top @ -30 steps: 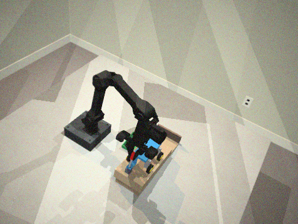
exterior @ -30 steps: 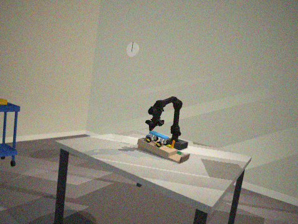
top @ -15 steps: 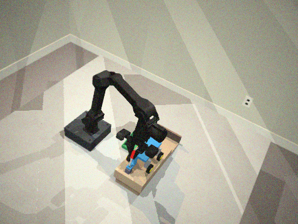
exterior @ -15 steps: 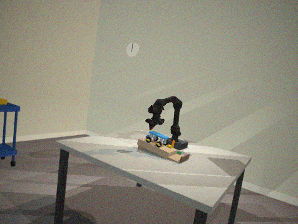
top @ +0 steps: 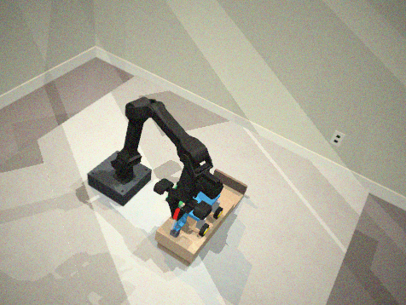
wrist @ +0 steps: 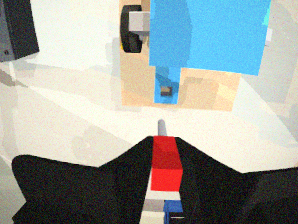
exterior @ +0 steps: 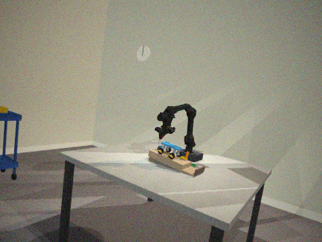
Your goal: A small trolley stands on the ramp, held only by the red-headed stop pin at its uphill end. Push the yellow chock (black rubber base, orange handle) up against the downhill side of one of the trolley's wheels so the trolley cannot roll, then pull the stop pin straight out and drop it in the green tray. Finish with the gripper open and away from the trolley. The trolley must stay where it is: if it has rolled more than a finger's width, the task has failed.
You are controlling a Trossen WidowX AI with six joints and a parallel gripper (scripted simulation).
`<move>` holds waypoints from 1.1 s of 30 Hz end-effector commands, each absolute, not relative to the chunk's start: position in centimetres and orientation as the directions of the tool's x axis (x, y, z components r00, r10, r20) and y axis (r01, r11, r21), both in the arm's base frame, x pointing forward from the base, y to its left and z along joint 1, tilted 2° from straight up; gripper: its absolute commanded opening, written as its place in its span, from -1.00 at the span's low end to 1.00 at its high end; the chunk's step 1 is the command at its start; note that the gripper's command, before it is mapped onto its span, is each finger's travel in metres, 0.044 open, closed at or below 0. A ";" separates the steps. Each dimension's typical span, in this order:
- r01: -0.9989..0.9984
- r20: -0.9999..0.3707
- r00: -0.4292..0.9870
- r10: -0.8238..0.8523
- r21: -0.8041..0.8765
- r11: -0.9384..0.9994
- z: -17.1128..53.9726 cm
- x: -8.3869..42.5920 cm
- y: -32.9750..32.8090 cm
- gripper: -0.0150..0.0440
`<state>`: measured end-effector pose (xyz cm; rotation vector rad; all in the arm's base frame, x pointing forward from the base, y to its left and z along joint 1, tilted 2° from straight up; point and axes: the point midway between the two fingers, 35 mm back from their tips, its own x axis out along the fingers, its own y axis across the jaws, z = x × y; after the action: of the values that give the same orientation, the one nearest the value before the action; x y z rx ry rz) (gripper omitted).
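My gripper [top: 176,210] [exterior: 161,136] [wrist: 162,141] is shut on the red-headed stop pin [top: 176,214] [exterior: 161,137] [wrist: 166,177]. The pin's grey shaft shows free in the wrist view, clear of the square hole in the blue tab, and hangs above the ramp's uphill end. The blue trolley [top: 207,197] [exterior: 170,146] [wrist: 210,35] stands on the wooden ramp [exterior: 169,163] [wrist: 135,90]. The chock's orange handle [exterior: 187,155] stands upright by the trolley's downhill end; whether its base touches a wheel is too small to tell. Of the green tray [exterior: 193,165], only a bit shows behind the ramp.
The arm's dark base [top: 119,179] [exterior: 193,155] [wrist: 17,30] stands beside the ramp. A raised end board [top: 230,181] [exterior: 199,170] closes the ramp's downhill end. The trolley lies close to the gripper, just downhill of it.
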<state>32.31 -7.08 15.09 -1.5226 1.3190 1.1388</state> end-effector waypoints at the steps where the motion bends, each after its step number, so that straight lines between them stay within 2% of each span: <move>1: -0.990 -0.961 0.058 -0.270 -0.021 -0.137 15.4 32.6 -7.7 -0.49; 25: -0.990 -0.961 0.051 -0.272 -0.014 -0.137 15.0 24.8 -9.1 -0.49; 33: -0.990 -0.961 0.051 -0.271 -0.014 -0.137 15.0 24.3 -8.6 -0.49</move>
<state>24.40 -9.02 15.00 -1.5313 1.3240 1.1383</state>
